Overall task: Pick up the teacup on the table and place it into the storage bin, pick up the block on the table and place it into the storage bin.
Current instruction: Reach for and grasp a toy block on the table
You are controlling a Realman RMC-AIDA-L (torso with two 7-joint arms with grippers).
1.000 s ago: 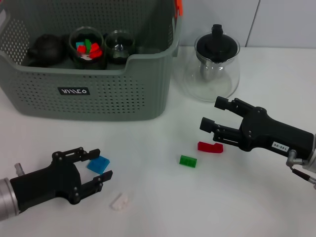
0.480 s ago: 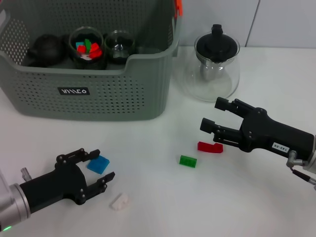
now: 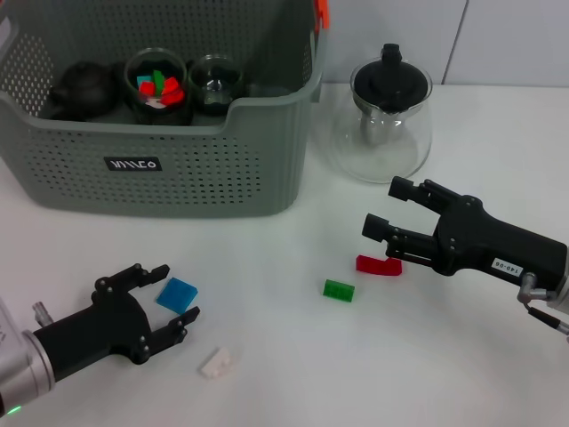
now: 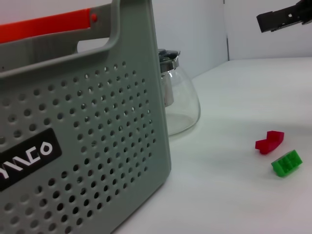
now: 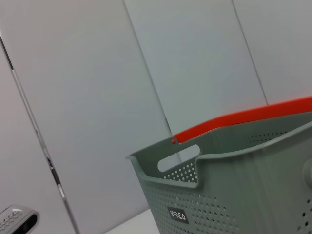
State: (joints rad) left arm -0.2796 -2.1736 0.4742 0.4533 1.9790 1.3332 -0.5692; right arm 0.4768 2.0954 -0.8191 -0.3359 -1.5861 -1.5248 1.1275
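White tabletop, so progress is easy to read. Storage bin already holds 2 glass teacups, 1 stuffed with blocks, so the cup part looks done. 4 blocks remain out: blue block sits between the left gripper's spread fingers, not pinched yet. Red block lies just under the right gripper, also spread, empty.
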